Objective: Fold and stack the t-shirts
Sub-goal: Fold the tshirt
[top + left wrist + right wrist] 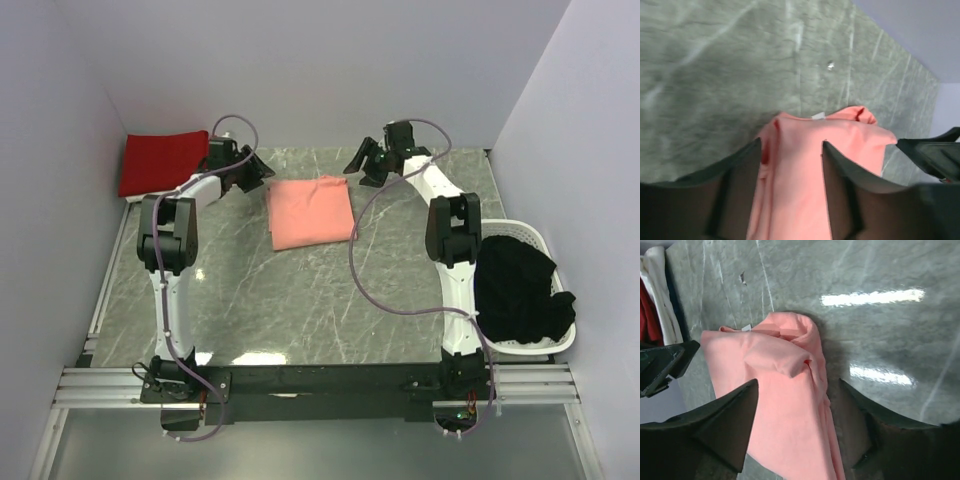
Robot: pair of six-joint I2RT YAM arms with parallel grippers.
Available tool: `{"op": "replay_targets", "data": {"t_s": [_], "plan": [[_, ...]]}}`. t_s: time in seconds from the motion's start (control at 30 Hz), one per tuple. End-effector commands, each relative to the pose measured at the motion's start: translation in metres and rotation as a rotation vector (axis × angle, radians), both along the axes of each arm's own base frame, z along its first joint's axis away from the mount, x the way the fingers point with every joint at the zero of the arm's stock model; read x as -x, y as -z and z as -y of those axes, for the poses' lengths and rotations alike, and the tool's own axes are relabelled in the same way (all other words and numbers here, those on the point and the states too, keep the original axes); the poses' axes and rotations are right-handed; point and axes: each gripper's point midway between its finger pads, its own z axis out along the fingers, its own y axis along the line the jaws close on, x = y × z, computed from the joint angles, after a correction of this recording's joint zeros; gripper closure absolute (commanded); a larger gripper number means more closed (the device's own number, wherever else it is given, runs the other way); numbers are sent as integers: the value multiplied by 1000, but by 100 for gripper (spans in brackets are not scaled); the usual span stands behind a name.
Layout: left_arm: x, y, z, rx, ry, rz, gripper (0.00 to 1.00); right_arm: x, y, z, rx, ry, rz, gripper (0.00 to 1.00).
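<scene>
A folded salmon-pink t-shirt (310, 213) lies flat on the table at the back centre. My left gripper (256, 170) hovers just off its back left corner, and my right gripper (360, 162) just off its back right corner. In the left wrist view the jaws (791, 146) stand open above the pink t-shirt (805, 170), holding nothing. The right wrist view shows the same: open jaws (799, 384) over the pink cloth (785, 400), which has a rumpled fold at its edge. A deep red t-shirt (160, 160) lies folded in the back left corner, with a white t-shirt (660, 290) under it.
A white slatted basket (560, 345) stands at the right edge, holding a heap of black cloth (515, 290). Walls close in the table at the back and both sides. A purple cable (385, 300) trails from the right arm over the table.
</scene>
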Motion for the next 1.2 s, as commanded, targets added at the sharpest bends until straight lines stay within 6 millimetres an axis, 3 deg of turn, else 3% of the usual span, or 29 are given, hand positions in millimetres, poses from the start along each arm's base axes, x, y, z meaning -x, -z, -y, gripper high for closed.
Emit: {"op": "replay_targets", "data": {"t_s": [0.0,0.07,0.1,0.17,0.2,0.23,0.27,0.3,0.33,0.47,0.57,0.63,0.67,0.9,1.03,1.17], "plan": [[-18,-64,-10,35,18,158,41,-10,-57,11,-13,-2,122,27],[-14,-73,-12,23,21,175,38,-5,-71,15,0,10,150,27],[-11,-87,-14,15,11,199,38,-1,-76,14,0,7,160,27],[-1,-84,-18,10,-3,190,41,10,-85,13,11,11,178,28],[5,-95,-19,8,-15,206,41,15,-85,8,24,11,183,29],[15,-81,-20,6,-21,173,44,21,-86,4,33,2,191,32],[20,-93,-17,11,-18,208,46,27,-89,2,33,0,205,34],[25,-91,-15,14,-14,205,51,33,-89,-11,26,-24,211,39],[32,-80,-13,18,-11,183,63,35,-89,-16,16,-31,212,42],[42,-65,12,41,59,162,80,35,-67,-46,-31,-102,173,58],[39,-37,24,34,89,116,90,32,-50,-64,-86,-137,153,61],[33,-33,29,46,102,111,95,28,-42,-70,-115,-146,136,61],[32,-16,30,47,106,79,97,22,-34,-73,-119,-150,132,61],[21,38,14,18,61,-25,99,-16,8,-57,-176,-77,34,62],[23,43,7,24,48,-39,99,-17,19,-50,-220,-55,-13,62],[22,25,5,23,56,-12,99,-14,15,-43,-269,-45,-30,62]]}}
